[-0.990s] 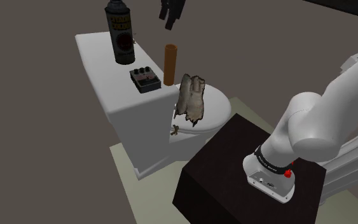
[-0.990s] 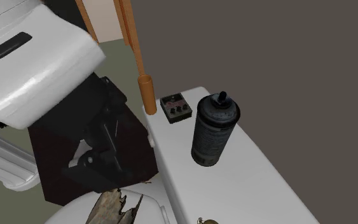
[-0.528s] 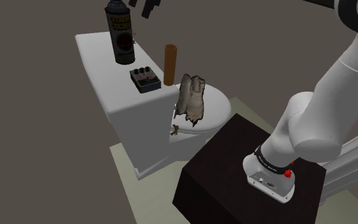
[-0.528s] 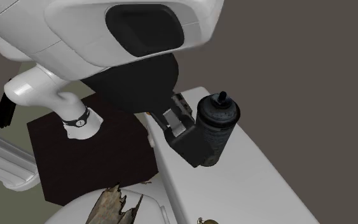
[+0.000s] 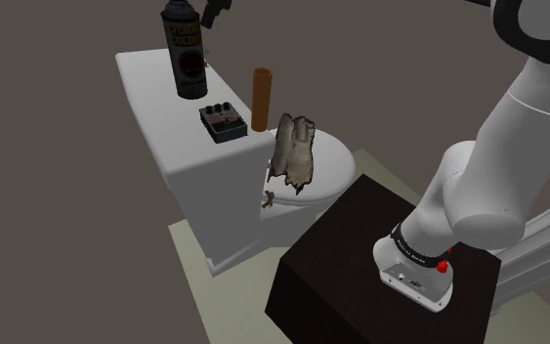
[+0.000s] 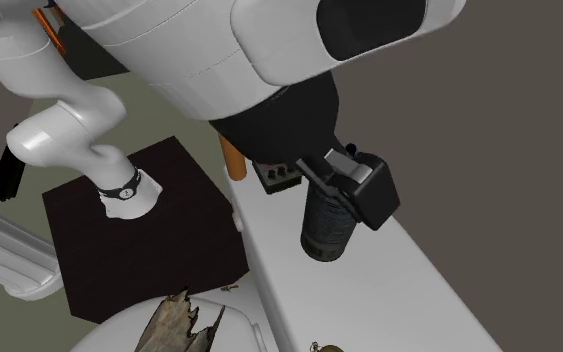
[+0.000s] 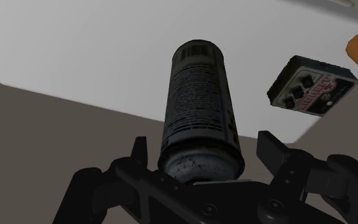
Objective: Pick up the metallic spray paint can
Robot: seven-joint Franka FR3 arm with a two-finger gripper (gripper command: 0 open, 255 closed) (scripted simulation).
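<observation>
The dark grey, dull-metallic spray can [image 5: 187, 59] is a tall cylinder with a black domed top. In the shoulder view its label seems to carry yellow lettering above a red circle, though the print is too small to read. In the wrist view the spray can [image 7: 199, 108] shows a side of fine pale print with a barcode near its foot and a speckled, worn ring at its upper end. It stands upright on the flat white lid of a toilet tank [image 5: 150, 103], towards the end at the shoulder view's left, apart from the other things there.

The all-black two-finger tool [image 7: 203, 151] is at the can's top with its fingers [image 7: 140, 153] spread wide, one on each side. A gap shows between each finger and the metal, so it holds nothing. In the second exterior view the black hand of the white arm [image 6: 169, 50] covers the upper part of the can [image 6: 324, 232].

The tank is shut by its lid. Besides the can, the lid carries a small black box with knobs [image 5: 222, 123] lying flat, and an upright orange-brown cylinder [image 5: 261, 98] stands beside that box at the tank's other end. The white toilet bowl [image 5: 333, 161] in front of the tank is closed by its cover, and a ragged grey-brown scrap [image 5: 293, 151] stands on it against the tank.
</observation>
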